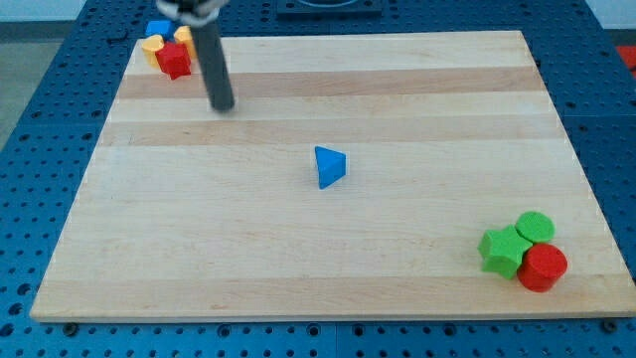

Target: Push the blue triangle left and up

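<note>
The blue triangle (330,166) lies near the middle of the wooden board (328,249). My tip (223,106) is the lower end of a dark rod that comes down from the view's top left. It rests on the board well to the upper left of the blue triangle, with a wide gap between them, and touches no block.
A cluster sits at the board's top left corner: a red block (175,60), a yellow block (152,46), a blue block (159,29) and an orange block (184,35). At the bottom right are a green star-like block (503,251), a green cylinder (536,227) and a red cylinder (543,267).
</note>
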